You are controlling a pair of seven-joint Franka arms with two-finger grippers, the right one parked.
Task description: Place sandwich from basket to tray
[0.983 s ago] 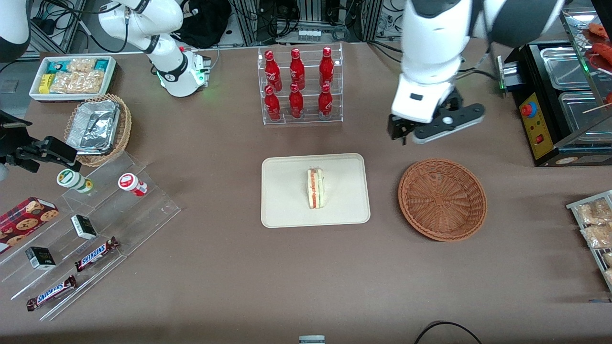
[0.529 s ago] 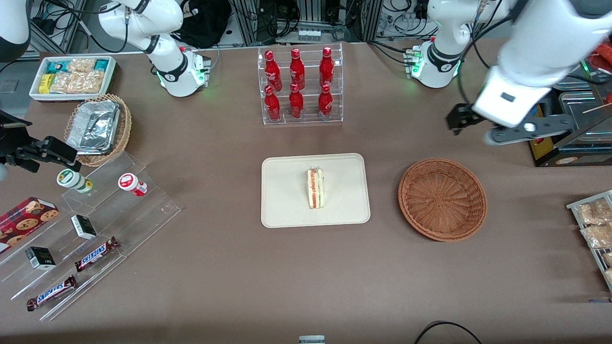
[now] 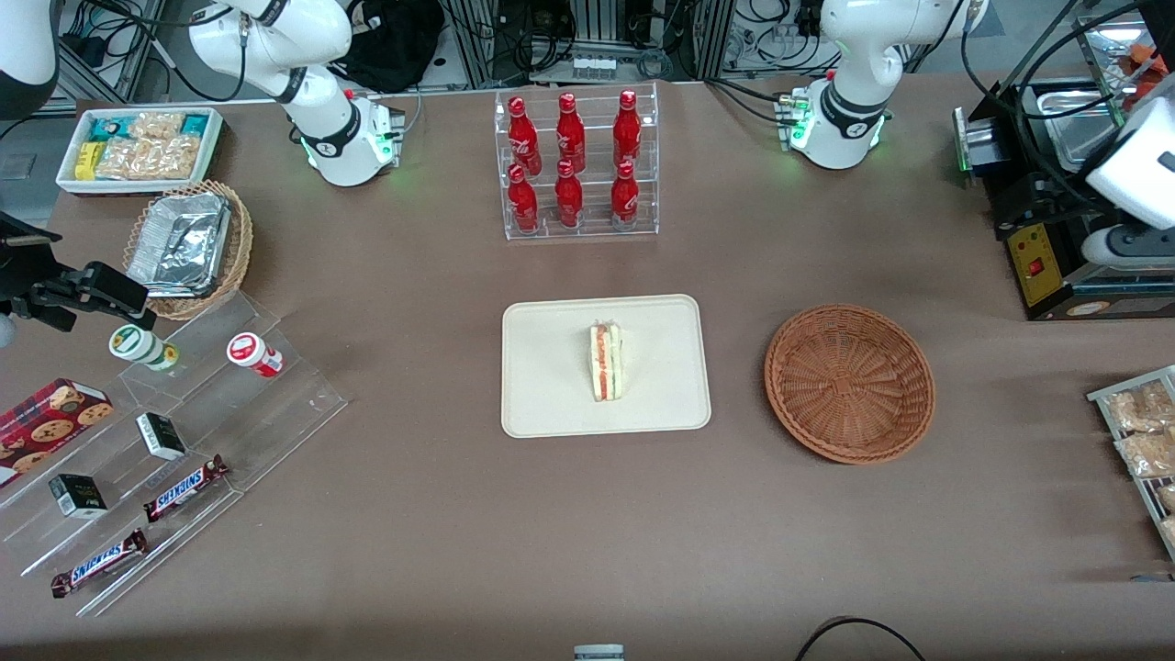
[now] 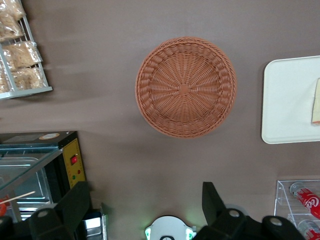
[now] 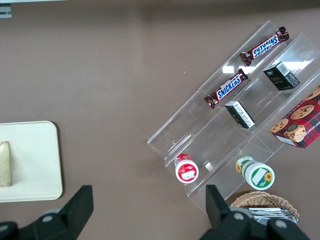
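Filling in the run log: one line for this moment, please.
pale triangular sandwich: on cream rectangular tray | reddish-brown woven basket: empty | left gripper: open, high above table near basket

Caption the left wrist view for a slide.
Open gripper high up, off to the side of the empty basket; sandwich on the tray.

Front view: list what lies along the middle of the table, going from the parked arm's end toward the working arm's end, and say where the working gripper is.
Clear stepped display stand → tray with the sandwich on it → basket, empty → gripper, open, high above the black food warmer.
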